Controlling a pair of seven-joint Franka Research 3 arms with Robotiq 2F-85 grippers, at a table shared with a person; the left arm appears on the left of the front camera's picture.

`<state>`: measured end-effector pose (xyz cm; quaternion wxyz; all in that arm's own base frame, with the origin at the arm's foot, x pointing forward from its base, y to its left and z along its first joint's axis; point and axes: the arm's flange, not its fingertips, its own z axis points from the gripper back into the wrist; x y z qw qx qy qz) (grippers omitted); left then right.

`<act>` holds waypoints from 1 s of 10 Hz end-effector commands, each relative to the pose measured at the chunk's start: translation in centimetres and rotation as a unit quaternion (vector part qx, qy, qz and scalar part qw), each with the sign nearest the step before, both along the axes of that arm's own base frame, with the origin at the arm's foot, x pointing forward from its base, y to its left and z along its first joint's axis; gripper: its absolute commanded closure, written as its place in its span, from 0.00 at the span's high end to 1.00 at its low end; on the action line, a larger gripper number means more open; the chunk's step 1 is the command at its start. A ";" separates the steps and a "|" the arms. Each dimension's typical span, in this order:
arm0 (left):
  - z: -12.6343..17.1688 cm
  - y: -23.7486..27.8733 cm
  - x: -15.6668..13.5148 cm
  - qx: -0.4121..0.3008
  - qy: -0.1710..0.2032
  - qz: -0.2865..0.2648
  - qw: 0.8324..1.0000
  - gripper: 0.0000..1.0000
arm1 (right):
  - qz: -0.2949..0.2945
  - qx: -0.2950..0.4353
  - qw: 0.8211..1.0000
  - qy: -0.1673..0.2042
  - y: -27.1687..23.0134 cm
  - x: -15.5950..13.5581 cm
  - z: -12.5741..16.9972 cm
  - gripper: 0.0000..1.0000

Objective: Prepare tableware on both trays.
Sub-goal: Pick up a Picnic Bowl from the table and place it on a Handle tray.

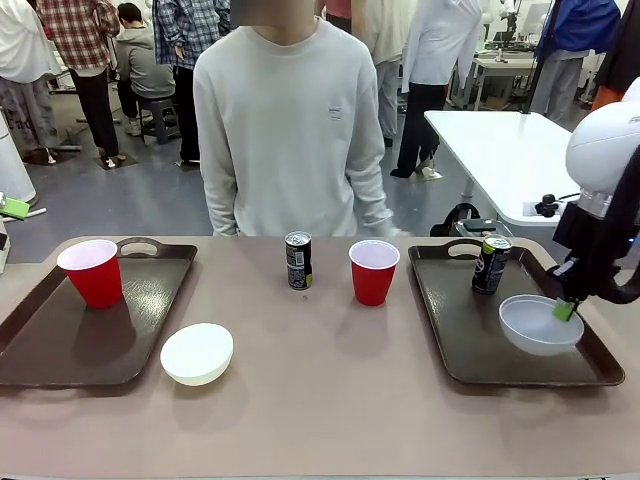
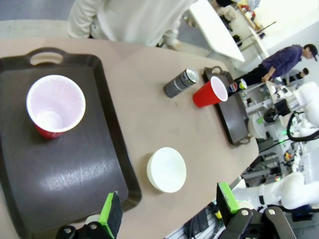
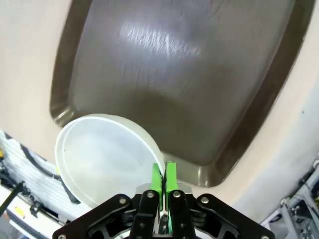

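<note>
I can pass along the bare table (image 1: 330,400) at frame bottom — cream bowl (image 1: 197,353) lower left, can (image 1: 298,260) and red cup (image 1: 374,272) centre obstruct.

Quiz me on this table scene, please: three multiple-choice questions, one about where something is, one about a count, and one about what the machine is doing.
1. Where is the cream-white bowl?
A) on the table, beside the left tray
B) on the floor
C) in the person's hand

2. How many red cups are there?
A) one
B) two
C) four

3. What are the right arm's jaws doing?
A) gaping wide open
B) shut on a can
C) shut on the rim of the pale bowl

Answers:
1 A, the bowl lies on the tabletop, outside the tray's rim.
2 B, one cup stands on the left tray and one in the middle of the table.
3 C, the green pads pinch the bowl's rim between them.
</note>
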<state>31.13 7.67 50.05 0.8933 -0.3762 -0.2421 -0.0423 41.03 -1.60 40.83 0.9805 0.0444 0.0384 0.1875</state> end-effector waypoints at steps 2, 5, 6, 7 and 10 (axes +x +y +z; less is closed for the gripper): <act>0.0 0.0 0.0 -0.001 0.000 0.000 1.000 1.00 | 0.018 0.021 1.000 -0.010 0.0 4.7 -2.7 0.04; 0.0 0.0 0.0 -0.001 0.000 0.000 1.000 1.00 | 0.032 0.032 0.999 -0.031 -0.3 6.8 -4.5 0.04; 0.0 0.0 0.0 -0.001 0.000 0.000 1.000 1.00 | 0.032 0.032 0.999 -0.020 -0.9 7.9 -5.5 0.11; 0.0 0.0 0.0 -0.001 0.000 0.000 1.000 1.00 | 0.032 0.032 0.999 -0.020 -1.0 7.9 -5.6 0.14; 0.0 0.0 0.0 -0.001 0.000 0.000 1.000 1.00 | 0.032 0.034 0.999 -0.011 -1.3 8.5 -6.5 0.68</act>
